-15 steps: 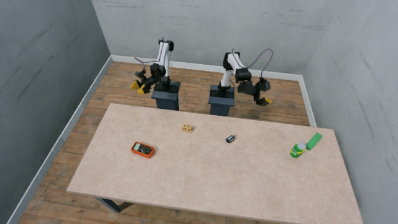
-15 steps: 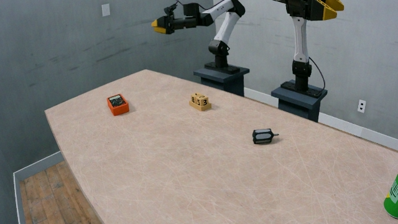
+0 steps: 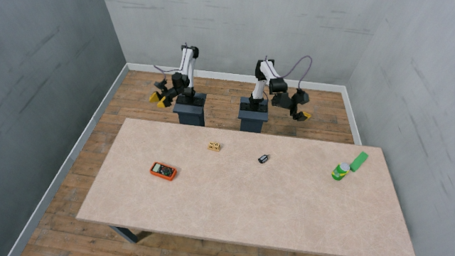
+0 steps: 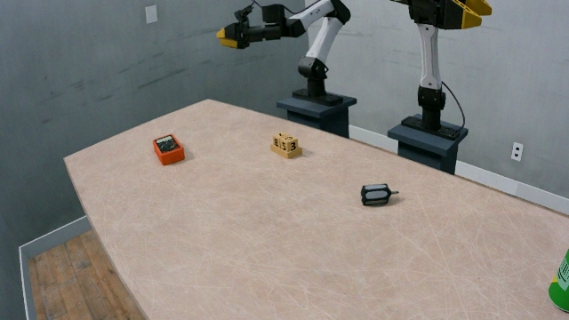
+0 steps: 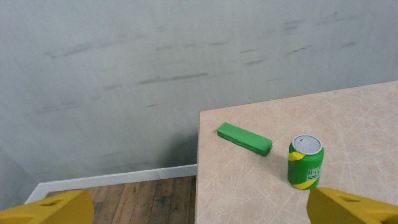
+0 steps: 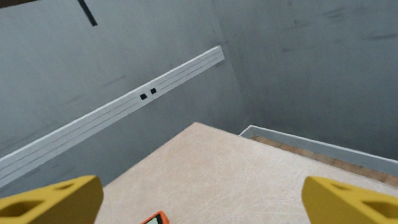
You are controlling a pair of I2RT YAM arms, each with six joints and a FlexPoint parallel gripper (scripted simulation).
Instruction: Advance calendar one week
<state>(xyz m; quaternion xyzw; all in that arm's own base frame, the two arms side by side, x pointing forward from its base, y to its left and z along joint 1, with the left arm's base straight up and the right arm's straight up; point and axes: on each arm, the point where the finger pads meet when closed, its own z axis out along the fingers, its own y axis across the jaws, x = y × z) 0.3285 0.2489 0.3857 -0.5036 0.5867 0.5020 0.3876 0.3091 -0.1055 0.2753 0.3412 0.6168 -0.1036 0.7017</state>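
The tabletop is pinkish beige, veined with fine pale scratches; on it sits the calendar's tray, a small low block of yellowish, wood-coloured stuff, straight-edged, with two cubes of the same colour seated in it side by side. The cubes bear dark digits; on the side turned away from the arms an 8 and a 5 show, with a 3 on the end face; the tops are marked too, but too small to read surely, and the front is hidden.

The right gripper, with smooth yellow wedge fingers, is spread fully wide and holds nothing; the left gripper is likewise fully open and holds nothing. Both hang in the air beyond the table's robot-side edge; the calendar lies well apart from each, between them from side to side, and neither wrist view shows it.

An orange-cased meter with a dark face lies towards the robot's right; a stubby black tool with rounded grey panels and a thin tip lies left of the calendar; farther left a glossy green-and-yellow can stands near a long green block, its top silvery.
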